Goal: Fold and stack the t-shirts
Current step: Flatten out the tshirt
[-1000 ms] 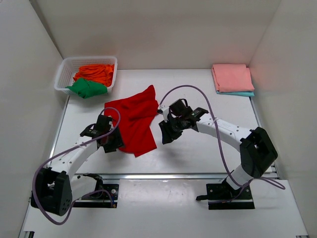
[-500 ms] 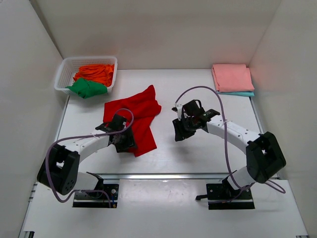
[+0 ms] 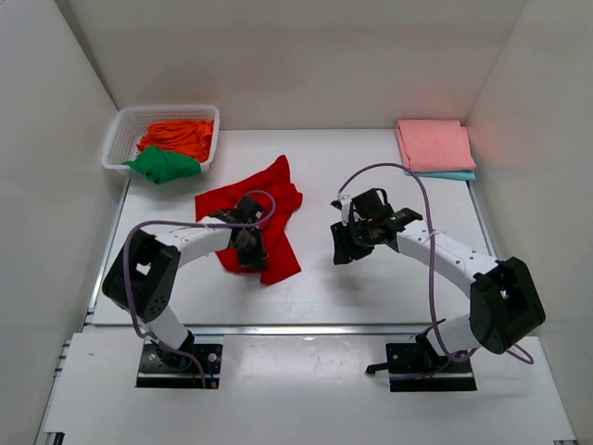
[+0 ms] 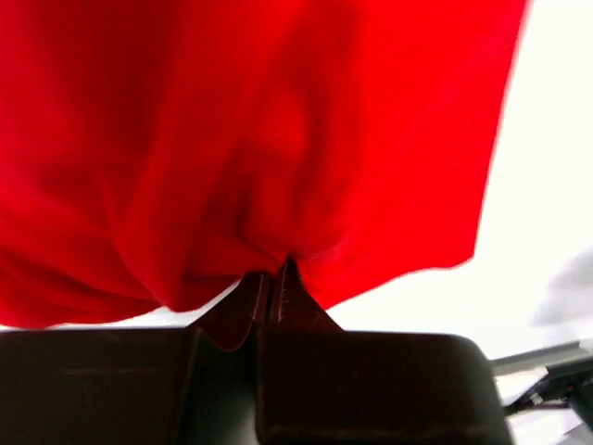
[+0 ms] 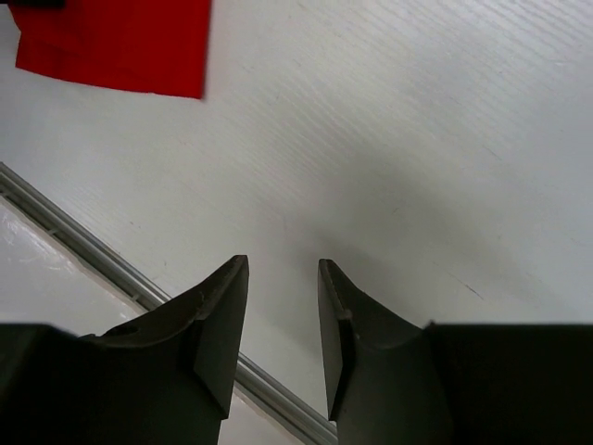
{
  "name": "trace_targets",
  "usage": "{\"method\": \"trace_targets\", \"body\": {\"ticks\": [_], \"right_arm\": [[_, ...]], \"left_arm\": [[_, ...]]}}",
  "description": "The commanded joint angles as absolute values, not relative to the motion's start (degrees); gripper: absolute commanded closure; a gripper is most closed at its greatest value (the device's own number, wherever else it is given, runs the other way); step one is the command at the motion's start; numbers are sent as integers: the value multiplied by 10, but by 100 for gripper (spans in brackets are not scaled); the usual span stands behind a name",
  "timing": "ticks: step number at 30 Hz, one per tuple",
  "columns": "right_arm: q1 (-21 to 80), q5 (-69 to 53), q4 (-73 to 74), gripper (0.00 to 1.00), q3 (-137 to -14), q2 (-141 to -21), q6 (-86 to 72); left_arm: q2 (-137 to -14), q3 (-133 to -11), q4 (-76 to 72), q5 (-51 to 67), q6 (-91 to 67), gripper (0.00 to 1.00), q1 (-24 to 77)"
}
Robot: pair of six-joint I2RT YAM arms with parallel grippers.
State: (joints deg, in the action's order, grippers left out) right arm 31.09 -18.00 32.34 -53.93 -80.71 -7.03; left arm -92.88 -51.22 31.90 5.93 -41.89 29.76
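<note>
A bright red t-shirt (image 3: 273, 199) lies crumpled left of the table's middle, and it fills the left wrist view (image 4: 278, 120). My left gripper (image 3: 248, 243) sits on its near part, jaws shut on a pinch of the red cloth (image 4: 275, 264). My right gripper (image 3: 345, 248) hovers over bare table to the shirt's right, open and empty (image 5: 283, 269); a corner of the red t-shirt (image 5: 120, 42) shows at the top left of its view. A salmon pink t-shirt (image 3: 435, 144) lies folded on a light blue one (image 3: 454, 175) at the back right. Orange (image 3: 181, 136) and green (image 3: 162, 165) t-shirts lie in the basket.
A white lattice basket (image 3: 119, 139) stands at the back left by the left wall. White walls close in the table on three sides. A metal rail (image 3: 306, 327) runs along the near edge, also seen as a rail (image 5: 93, 255) in the right wrist view.
My left gripper slid right onto the red t-shirt and shut on it. The shirt shifted a little. My right gripper drew away to the right.
</note>
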Motion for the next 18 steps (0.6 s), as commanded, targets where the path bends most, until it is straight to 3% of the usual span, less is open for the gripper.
{"method": "trace_targets", "body": {"ticks": [1,6,12,18], "right_arm": [[289,-180,303,67,-540,-780,-64],[242,-205,268,64,-526,-753,-76],[226,-298,172,63,-515,-740,-105],[265,-291,89,54,-519,-741,-139]], "left_arm": [[-915,-589,356,59,-407,100,297],[-879,-804,447,113,-416,100,233],[-932,-1017,484,230,-482,100,256],[-912,-1061,417,259,-562,100,263]]}}
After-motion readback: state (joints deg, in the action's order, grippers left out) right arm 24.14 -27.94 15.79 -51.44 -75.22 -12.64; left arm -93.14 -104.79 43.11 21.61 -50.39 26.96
